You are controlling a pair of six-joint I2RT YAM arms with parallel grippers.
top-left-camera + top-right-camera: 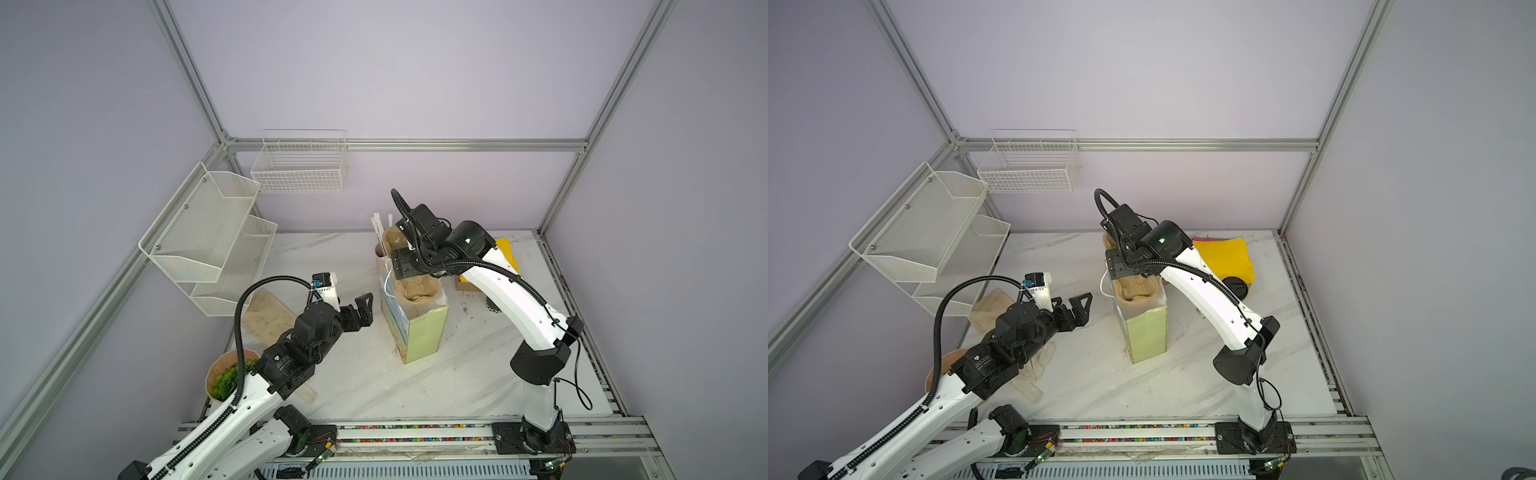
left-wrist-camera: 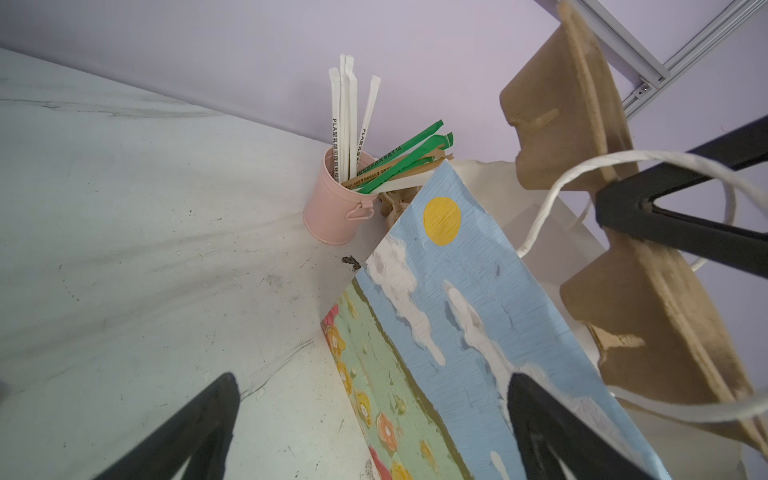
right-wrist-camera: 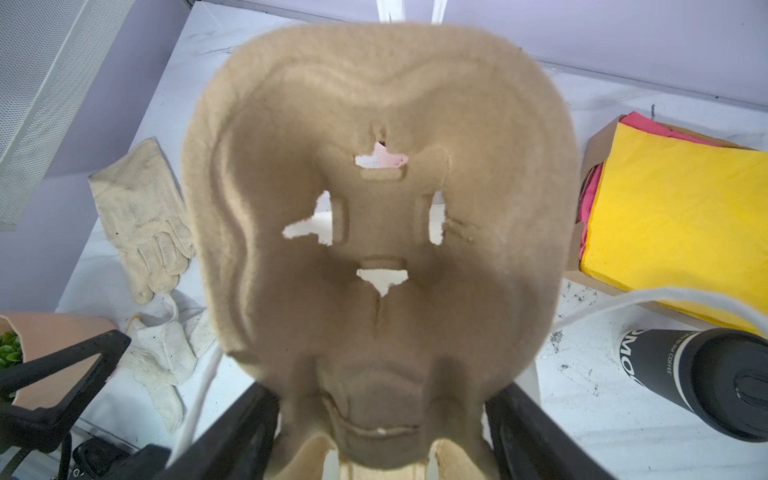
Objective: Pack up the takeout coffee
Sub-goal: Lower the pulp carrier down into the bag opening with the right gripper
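You're looking at the paper bag (image 1: 419, 332) standing in the middle of the counter (image 1: 353, 374), with the cup carrier (image 3: 374, 124) sticking out of its top. The straw bucket (image 2: 332, 208) is sitting just behind the bag. The coffee cup (image 3: 685, 370) is standing upright right of the bag, wearing its lid (image 3: 744, 386), with the stack of paper sheets (image 1: 1225, 255) sitting behind it. Gloves (image 3: 141, 216) are lying left of the bag; the plant pot (image 1: 216, 370) is sitting at the near-left corner. The mesh shelf (image 1: 199, 232) is hanging on the left wall, the wire basket (image 1: 299, 166) on the back wall.
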